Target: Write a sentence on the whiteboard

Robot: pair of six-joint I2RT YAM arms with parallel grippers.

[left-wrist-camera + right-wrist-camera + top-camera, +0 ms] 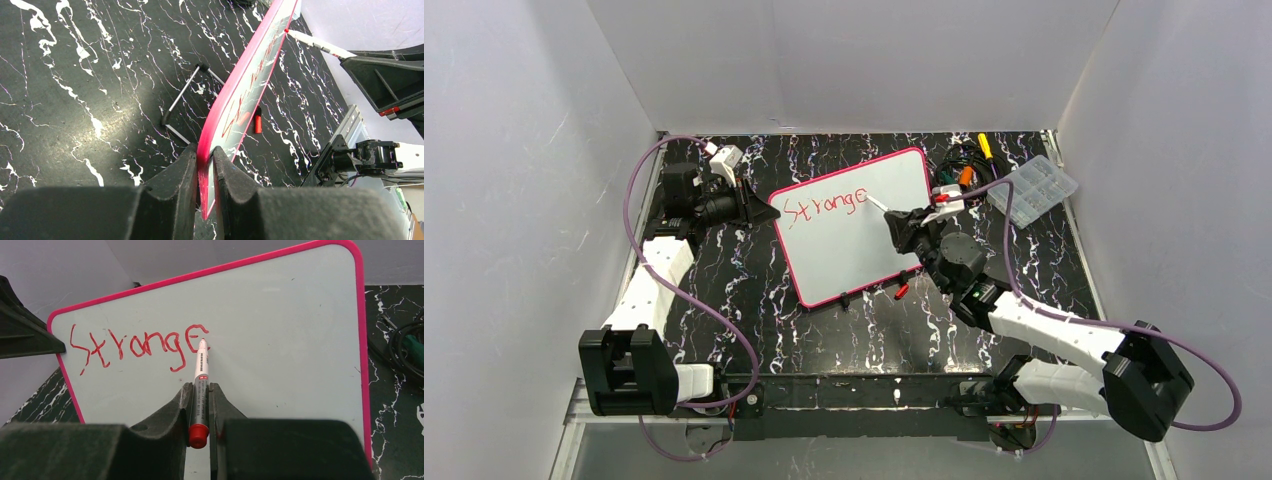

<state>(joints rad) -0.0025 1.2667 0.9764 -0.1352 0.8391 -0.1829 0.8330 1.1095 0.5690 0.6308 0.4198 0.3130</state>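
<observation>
Standing propped at a tilt mid-table: flat white whiteboard (854, 250) with pink-red border, on black white-veined tabletop (724, 290). Left gripper (205, 155) jaws pinch board's left edge. Right gripper (200, 390) jaws pinch slim white-grey marker (202, 365) with red end, tip touching board at last letter. Red handwritten sentence (140, 345) reads "StrangE", along board's far-left part

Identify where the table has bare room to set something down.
Bare table lies between the whiteboard and the near edge, and along the right edge, nearer than the compartment box. Crowded: the back right corner, with cables and box.
</observation>
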